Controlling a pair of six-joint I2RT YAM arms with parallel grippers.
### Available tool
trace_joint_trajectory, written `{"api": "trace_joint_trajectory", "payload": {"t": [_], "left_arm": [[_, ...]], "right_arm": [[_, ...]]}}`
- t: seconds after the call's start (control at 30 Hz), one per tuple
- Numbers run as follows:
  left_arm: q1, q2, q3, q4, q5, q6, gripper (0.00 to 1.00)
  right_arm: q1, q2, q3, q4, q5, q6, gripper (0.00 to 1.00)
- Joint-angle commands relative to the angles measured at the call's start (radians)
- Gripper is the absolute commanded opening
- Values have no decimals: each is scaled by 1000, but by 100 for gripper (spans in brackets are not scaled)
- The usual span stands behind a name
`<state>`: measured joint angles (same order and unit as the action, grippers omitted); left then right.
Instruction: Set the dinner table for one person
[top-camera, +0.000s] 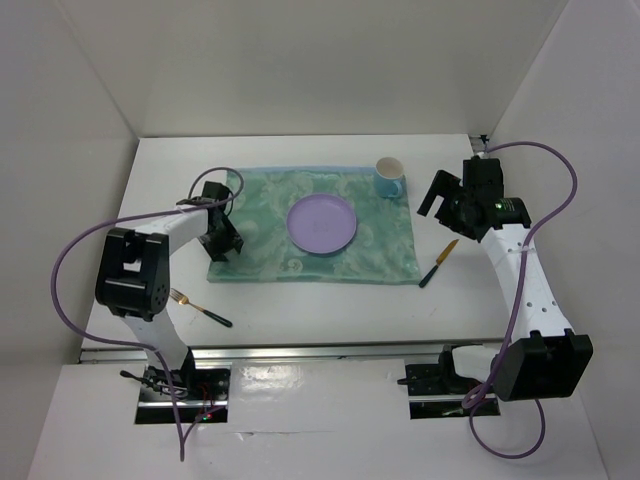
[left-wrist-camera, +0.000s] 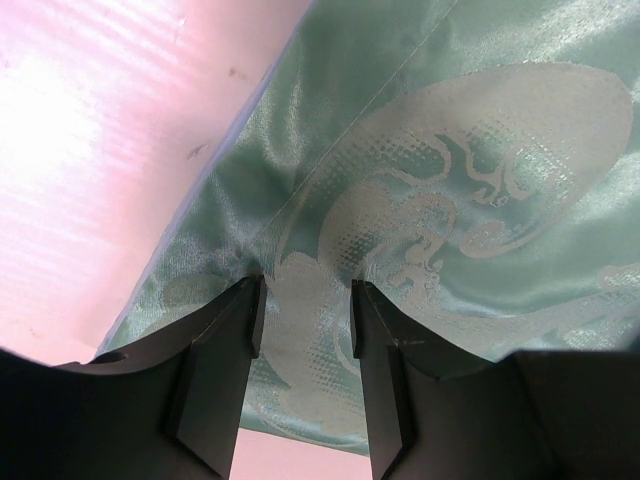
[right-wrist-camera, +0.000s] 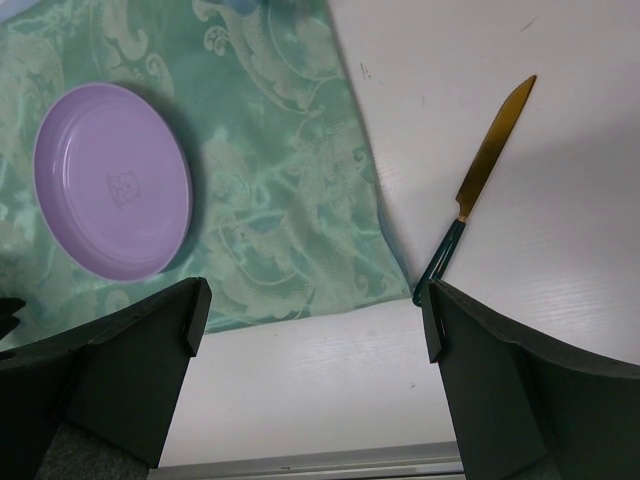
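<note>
Found the white, matte surface spread flat beneath the right pincer. Noted a satiny green swirl-woven placemat under the left pincer, fingers narrowly parted over creased cloth; could not tell whether touching. Saw the right pincer gaping wide, empty: round lilac plate to its left, gold-bladed, dark-handled knife just beside its right finger. Made out a fork nearward of the left pincer, tines blurred.

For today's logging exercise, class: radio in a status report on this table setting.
Left gripper slightly open over placemat edge. Right gripper wide open, empty. Plate and mug on placemat; knife, fork off it on table. Nothing blocking the knife.
</note>
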<state>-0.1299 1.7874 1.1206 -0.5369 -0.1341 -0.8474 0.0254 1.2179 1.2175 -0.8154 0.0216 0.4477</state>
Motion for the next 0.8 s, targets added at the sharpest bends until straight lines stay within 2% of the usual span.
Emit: {"api": "trace_joint_trajectory", "payload": {"t": [0.0, 0.27, 0.4, 0.57, 0.67, 0.77], "left_arm": [[-5, 3, -91, -91, -12, -32, 56], [-24, -111, -82, -153, -42, -42, 58], [-24, -190, -26, -214, -55, -33, 64], [-24, -296, -2, -330, -117, -44, 66], [-24, -368, -73, -454, -150, -186, 66], [-24, -434, -197, -489, -127, -248, 66]], "right_arm": [[-5, -23, -6, 9, -3, -6, 100], [-5, -23, 4, 9, -3, -6, 100], [-5, -23, 4, 9, -12, -6, 100], [-5, -23, -6, 18, -22, -15, 100], [-5, -23, -32, 27, -34, -24, 100], [-5, -32, -62, 36, -54, -24, 100]]}}
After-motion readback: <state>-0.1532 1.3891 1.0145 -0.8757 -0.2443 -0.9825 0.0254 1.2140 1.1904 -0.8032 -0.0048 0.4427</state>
